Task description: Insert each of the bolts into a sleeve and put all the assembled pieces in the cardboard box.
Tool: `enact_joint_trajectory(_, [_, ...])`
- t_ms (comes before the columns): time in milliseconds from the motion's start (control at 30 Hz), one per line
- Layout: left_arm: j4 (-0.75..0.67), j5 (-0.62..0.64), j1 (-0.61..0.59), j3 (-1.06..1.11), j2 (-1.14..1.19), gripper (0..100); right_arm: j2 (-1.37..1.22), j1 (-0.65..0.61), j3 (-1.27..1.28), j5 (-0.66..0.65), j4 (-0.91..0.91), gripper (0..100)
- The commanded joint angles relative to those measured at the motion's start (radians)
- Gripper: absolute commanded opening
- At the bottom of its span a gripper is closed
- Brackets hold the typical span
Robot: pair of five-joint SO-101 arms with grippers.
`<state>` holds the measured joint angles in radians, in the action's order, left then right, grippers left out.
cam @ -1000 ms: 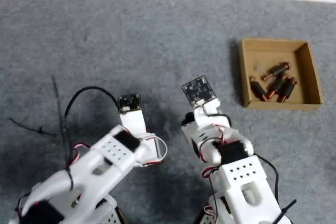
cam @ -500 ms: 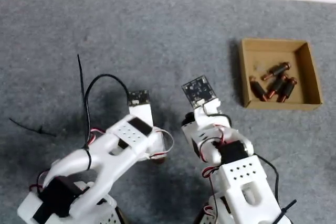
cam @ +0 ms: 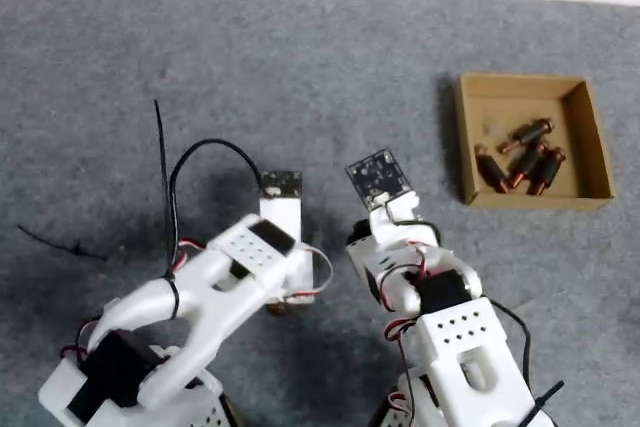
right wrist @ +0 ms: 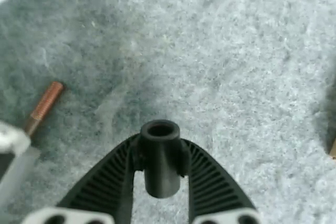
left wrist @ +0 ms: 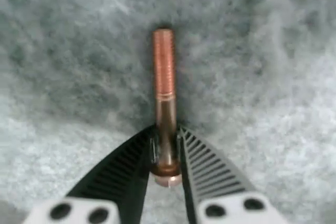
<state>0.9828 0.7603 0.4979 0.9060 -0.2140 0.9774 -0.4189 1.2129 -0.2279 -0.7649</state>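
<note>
Pinching a copper bolt [left wrist: 164, 77] in the left hand [left wrist: 167, 136], with both fingers pressed against the plain shank just above the head and the threaded end sticking out free ahead, close to the grey surface [cam: 300, 57]; not being able to tell whether touching it. Gripping that far back, probably, to be leaving the whole thread clear for entering a bore.

Clamping a black sleeve [right wrist: 160, 163] in the right hand [right wrist: 160, 148], with the fingers closed narrowly on its sides and its open mouth facing forward, unobstructed. Presenting the hole that way, seemingly, for receiving the bolt's tip. Seeing that same tip off to one side in the right wrist view, near the sleeve but apart from it and not yet lined up.

Holding both arms side by side at mid-surface in the high view, well apart from the cardboard box [cam: 466, 137]. Finding several assembled pieces [cam: 520, 162] already in the box, clustered together. Judging the step in hand as the mating of this bolt and sleeve, with the drop into the box to follow.
</note>
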Motion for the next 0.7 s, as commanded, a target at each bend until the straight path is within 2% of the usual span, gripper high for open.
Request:
enact_joint_trajectory(0, [0.077, -0.101, -0.156, -0.139, -0.012, 1, 0.031, 0.012, 0.01, 0.008, 0.042, 0.3])
enact_joint_trajectory(133, [0.206, -0.385, -0.337, -0.278, -0.012, 1, 0.031, 0.044, 0.061, 0.008, 0.133, 0.3])
enact_joint_trajectory(267, [0.207, -0.827, -0.473, -0.306, -0.012, 1, 0.031, 0.081, 0.088, 0.009, 0.177, 0.3])
enact_joint_trajectory(433, [0.141, -1.405, -0.507, -0.306, -0.004, 1, 0.033, 0.082, 0.107, 0.014, 0.2, 0.3])
enact_joint_trajectory(533, [0.112, -1.711, -0.53, -0.306, -0.002, 1, 0.033, 0.084, 0.11, 0.015, 0.225, 0.3])
enact_joint_trajectory(667, [0.104, -1.984, -0.533, -0.305, -0.002, 1, 0.033, 0.084, 0.153, 0.009, 0.278, 0.3])
